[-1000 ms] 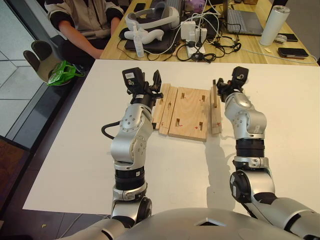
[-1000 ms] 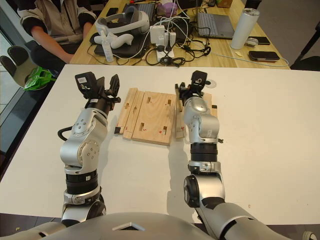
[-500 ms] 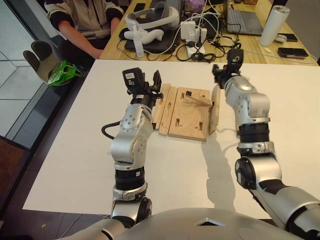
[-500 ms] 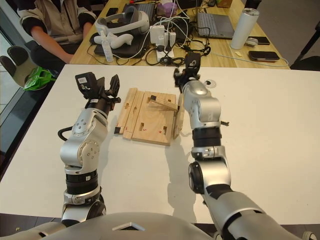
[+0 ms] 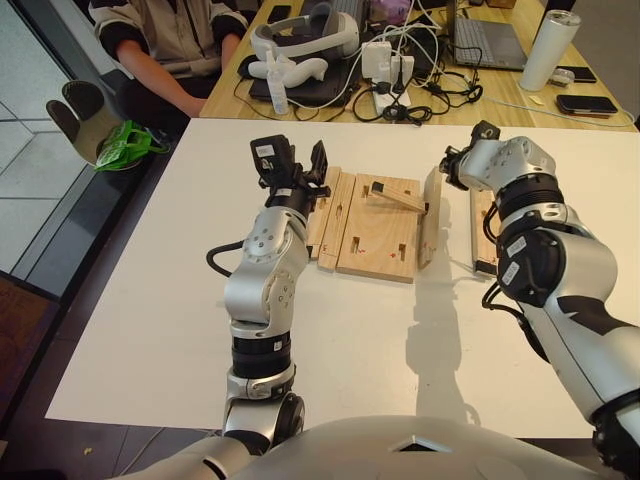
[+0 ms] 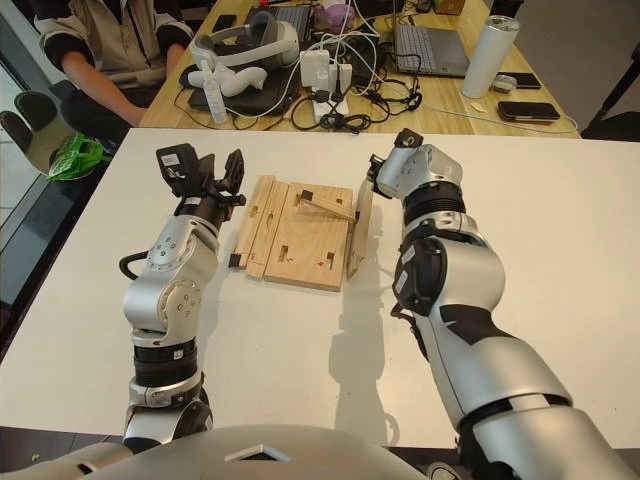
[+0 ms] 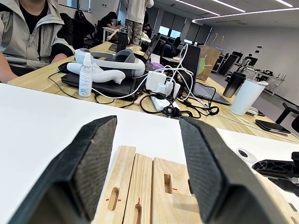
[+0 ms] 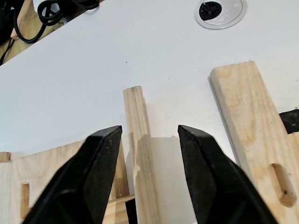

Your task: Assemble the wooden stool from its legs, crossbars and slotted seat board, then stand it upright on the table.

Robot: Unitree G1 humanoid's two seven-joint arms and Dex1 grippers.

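Note:
The slotted seat board point(image 5: 378, 228) lies flat mid-table with two slotted legs point(image 5: 322, 212) flat against its left edge. At its right edge a leg piece point(image 5: 430, 215) stands on its long edge, and a crossbar point(image 5: 392, 198) slants from it over the board. Another leg point(image 5: 483, 230) lies flat farther right. My right gripper point(image 5: 449, 168) is open at the far end of the upright piece; in the right wrist view its fingers point(image 8: 105, 168) straddle that piece point(image 8: 136, 116) without touching. My left gripper point(image 5: 302, 168) hovers open beyond the left legs point(image 7: 124, 186).
Behind the white table point(image 5: 150, 300) a wooden desk holds a spray bottle point(image 5: 278, 85), a headset point(image 5: 305, 35), tangled cables point(image 5: 400, 90), a tumbler point(image 5: 550, 48) and a phone point(image 5: 585, 103). A cable grommet point(image 8: 219, 9) sits in the tabletop behind the parts.
The right gripper tipped the right-hand leg piece up onto its edge, bringing the crossbar down over the board, then let go and swung its forearm to the right. The left arm stayed put.

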